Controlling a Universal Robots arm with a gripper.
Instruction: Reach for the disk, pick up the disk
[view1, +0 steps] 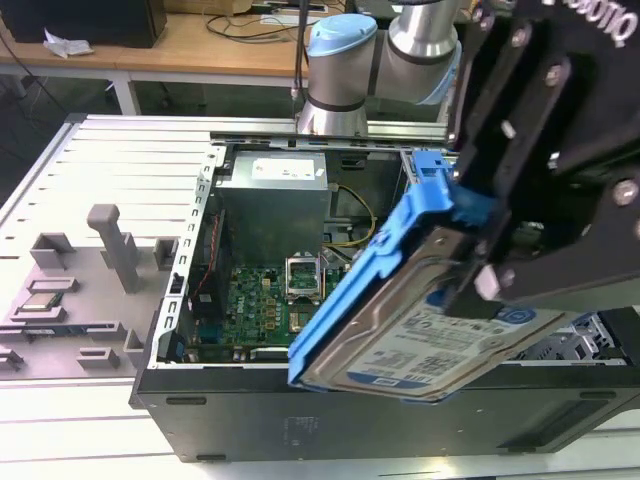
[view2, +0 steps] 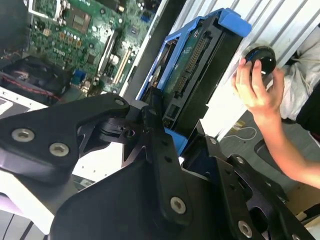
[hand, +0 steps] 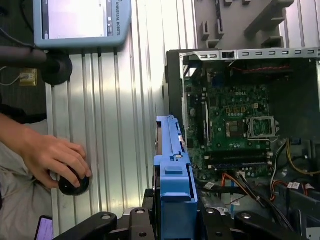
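Observation:
The disk (view1: 415, 340), a silver-grey hard drive with a white-and-blue label in a blue plastic frame, hangs tilted in the air above the front right of the open computer case (view1: 185, 270). My black gripper (view1: 470, 290) is shut on it, with its fingers clamped on the disk's upper end. In the second wrist view the disk (view2: 192, 65) juts out from between the gripper's black fingers (view2: 152, 120). In the first wrist view the disk's blue frame (hand: 172, 165) is seen edge-on, rising out of the gripper (hand: 172, 220) beside the case.
Inside the case lie a green motherboard (view1: 255, 300) and a grey power supply (view1: 275, 195). Grey fixture blocks (view1: 110, 245) stand on the ribbed metal table at the exterior view's left. A person's hand (hand: 50, 155) rests on a black knob near a screen unit (hand: 82, 22).

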